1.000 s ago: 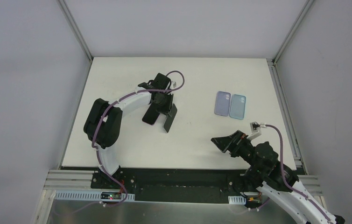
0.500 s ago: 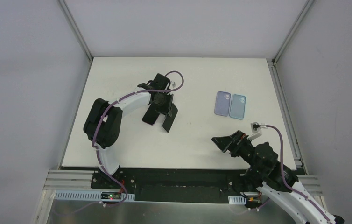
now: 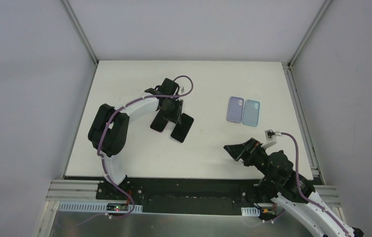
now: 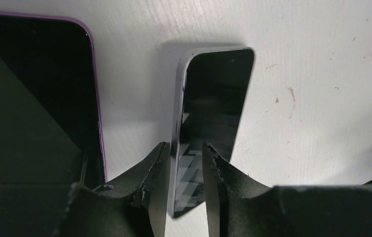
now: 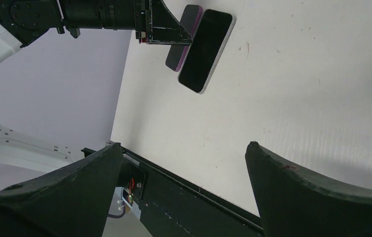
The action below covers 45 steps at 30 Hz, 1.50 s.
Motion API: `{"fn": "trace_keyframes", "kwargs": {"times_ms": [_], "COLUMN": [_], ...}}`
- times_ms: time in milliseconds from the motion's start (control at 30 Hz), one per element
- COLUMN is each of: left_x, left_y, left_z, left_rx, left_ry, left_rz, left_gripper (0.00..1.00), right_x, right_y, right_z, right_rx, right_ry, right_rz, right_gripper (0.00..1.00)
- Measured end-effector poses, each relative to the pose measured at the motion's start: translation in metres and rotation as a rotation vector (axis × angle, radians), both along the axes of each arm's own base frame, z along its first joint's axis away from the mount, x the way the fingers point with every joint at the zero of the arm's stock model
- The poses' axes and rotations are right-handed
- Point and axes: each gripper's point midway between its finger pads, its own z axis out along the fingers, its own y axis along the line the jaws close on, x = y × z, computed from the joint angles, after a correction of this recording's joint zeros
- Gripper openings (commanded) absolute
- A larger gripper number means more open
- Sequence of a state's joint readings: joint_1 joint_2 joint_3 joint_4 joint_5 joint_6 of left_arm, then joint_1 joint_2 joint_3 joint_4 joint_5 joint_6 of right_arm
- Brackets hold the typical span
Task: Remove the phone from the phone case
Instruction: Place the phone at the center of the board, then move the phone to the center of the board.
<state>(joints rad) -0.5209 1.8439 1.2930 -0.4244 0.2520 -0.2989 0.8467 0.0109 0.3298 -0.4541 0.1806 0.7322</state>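
the white table [image 3: 213,148] sat inside grey walls and a metal frame, and we found the action left of its middle. there the left gripper [image 4: 184,145] hung low over a bare phone [image 4: 218,94] with a silver edge. from above, the phone seemed to lie flat, screen up, just beside a dark slab with a purple rim [image 4: 36,89]. we took that slab for another bare phone, but we could not be sure. the left fingers stood only a narrow gap apart with the phone's near end showing between them. we could not tell whether they pinched it or merely straddled it. the right gripper [image 5: 184,145] hovered over the near right of the table, spread wide and holding nothing. a lavender case [image 3: 235,109] and a light blue case [image 3: 251,113] lay side by side, backs up, toward the far right, well apart from both arms. we judged the phone to be out of its case already, so the step in hand was letting it go cleanly. to do that well we would open the left fingers fully before any lift. we would then rise straight up, so that neither tip dragged the phone or knocked the purple-rimmed slab beside it. the right arm we would leave where it was.
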Motion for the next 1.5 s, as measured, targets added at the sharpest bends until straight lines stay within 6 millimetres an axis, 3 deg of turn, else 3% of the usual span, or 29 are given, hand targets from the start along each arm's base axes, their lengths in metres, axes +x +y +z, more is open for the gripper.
{"fn": "trace_keyframes", "kwargs": {"times_ms": [333, 600, 833, 900, 933, 1233, 1500], "left_x": [0.001, -0.003, -0.032, -0.041, -0.043, -0.034, -0.021], "left_y": [0.006, 0.018, -0.022, -0.031, -0.033, -0.023, -0.021], "left_z": [-0.003, -0.001, 0.019, 0.018, 0.016, -0.011, -0.013], "left_rx": [0.018, 0.132, 0.285, 0.335, 0.363, 0.54, 0.599], "left_ry": [-0.002, -0.082, -0.295, -0.337, -0.356, -0.392, -0.431], "left_rz": [0.014, 0.034, -0.116, -0.156, -0.173, -0.159, -0.138], "left_gripper": [0.35, 0.58, 0.7, 0.96, 0.99, 0.97, 0.86], "right_x": [0.001, 0.002, 0.003, 0.003, 0.003, 0.003, 0.004], "right_y": [-0.001, -0.002, -0.003, -0.003, -0.003, -0.005, -0.006], "right_z": [0.0, -0.001, -0.007, -0.009, -0.01, -0.013, -0.013], "right_rx": [-0.002, -0.005, -0.018, -0.023, -0.025, -0.036, -0.038], "right_ry": [-0.001, -0.002, 0.008, 0.012, 0.014, 0.021, 0.019], "right_rz": [-0.008, -0.018, -0.022, -0.022, -0.022, -0.031, -0.039], "right_gripper": [0.99, 0.99, 0.99, 0.99, 0.99, 0.99, 0.99]}}
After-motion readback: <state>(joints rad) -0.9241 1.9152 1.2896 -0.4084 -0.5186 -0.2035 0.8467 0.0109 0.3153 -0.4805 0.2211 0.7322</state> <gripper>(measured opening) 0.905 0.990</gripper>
